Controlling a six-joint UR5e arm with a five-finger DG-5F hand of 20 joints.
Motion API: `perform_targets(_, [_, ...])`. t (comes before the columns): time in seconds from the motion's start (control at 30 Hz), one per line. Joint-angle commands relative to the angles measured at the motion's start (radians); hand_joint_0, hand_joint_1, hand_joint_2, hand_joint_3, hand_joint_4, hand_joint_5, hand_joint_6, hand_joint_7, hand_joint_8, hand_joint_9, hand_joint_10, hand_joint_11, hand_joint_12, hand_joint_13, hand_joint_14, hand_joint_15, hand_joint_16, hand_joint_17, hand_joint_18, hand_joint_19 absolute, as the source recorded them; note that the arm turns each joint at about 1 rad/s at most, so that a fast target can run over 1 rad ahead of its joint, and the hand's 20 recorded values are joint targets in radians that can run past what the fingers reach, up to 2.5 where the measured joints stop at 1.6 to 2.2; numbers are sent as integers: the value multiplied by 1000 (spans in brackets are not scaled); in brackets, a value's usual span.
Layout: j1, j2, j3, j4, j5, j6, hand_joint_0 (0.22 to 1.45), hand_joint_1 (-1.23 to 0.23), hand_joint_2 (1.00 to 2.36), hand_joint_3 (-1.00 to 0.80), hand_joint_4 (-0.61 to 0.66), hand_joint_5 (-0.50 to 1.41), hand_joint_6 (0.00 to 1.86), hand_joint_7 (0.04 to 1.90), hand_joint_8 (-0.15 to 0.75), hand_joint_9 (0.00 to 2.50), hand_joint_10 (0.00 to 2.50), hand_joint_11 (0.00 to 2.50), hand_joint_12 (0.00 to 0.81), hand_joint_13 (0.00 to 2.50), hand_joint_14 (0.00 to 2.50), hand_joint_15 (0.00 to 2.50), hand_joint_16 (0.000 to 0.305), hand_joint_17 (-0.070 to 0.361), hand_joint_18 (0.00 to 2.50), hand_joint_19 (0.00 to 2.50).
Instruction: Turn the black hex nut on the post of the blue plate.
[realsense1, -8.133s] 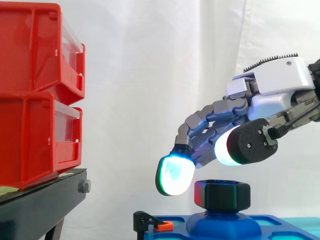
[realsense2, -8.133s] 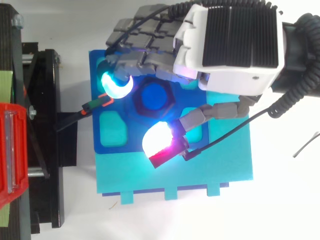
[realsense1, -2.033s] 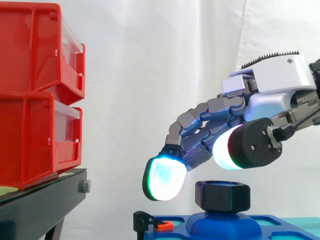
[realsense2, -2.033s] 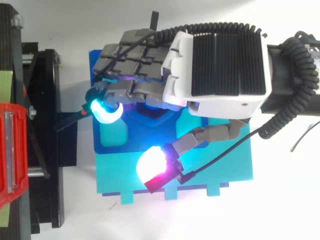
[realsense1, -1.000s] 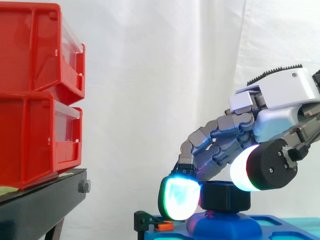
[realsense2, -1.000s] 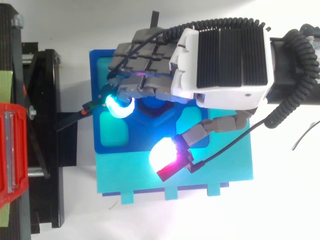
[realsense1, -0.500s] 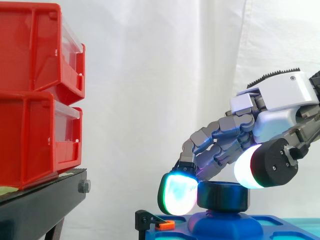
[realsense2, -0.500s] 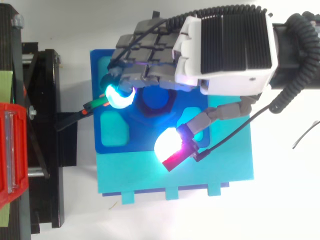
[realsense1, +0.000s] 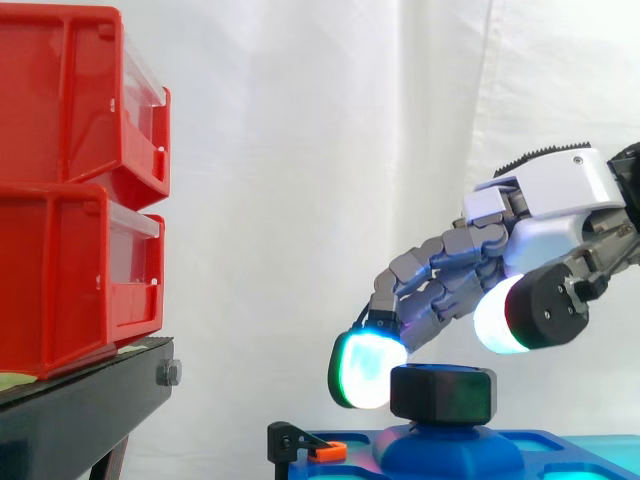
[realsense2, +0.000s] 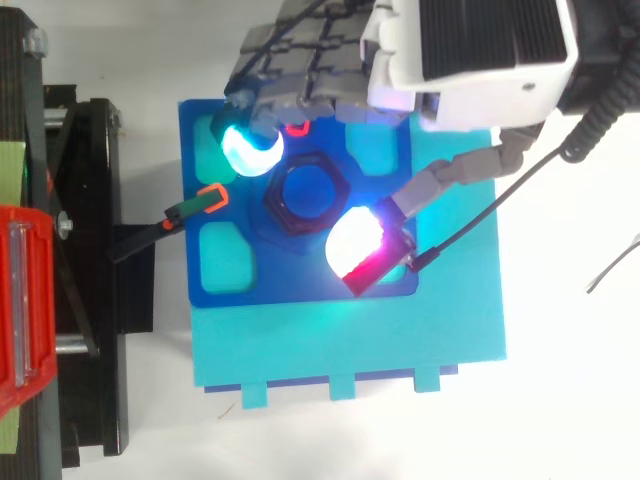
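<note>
The black hex nut sits on the post at the centre of the blue plate. The hand hovers over it with fingers and thumb spread apart, gripping nothing. In the top view a cyan fingertip lies just beside the nut at ten o'clock and the thumb pad at four o'clock.

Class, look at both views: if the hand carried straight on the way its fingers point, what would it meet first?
Probably the blue plate, just beside the black hex nut: the hand's cyan fingertip hangs clear of the nut's side, though depth is unclear.
</note>
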Motion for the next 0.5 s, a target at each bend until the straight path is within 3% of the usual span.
perform_targets(0.0, [-9,0,16,-2,-14,0,453,-492,1000,-500,241,-188,503,825,282,386,0,0,401,315,0,11,54,121,219,171])
perform_targets(0.17, [-7,0,32,-4,-9,0,453,-493,1000,-500,241,-188,503,825,282,384,0,0,401,315,0,14,54,121,217,170])
perform_targets(0.23, [0,0,47,-6,-4,0,453,-493,1000,-500,237,-187,502,824,282,385,0,0,401,315,0,10,54,121,217,171])
perform_targets(0.47, [34,0,58,16,69,0,453,-492,1000,-500,239,-187,502,826,283,385,0,0,401,314,0,11,54,122,210,174])
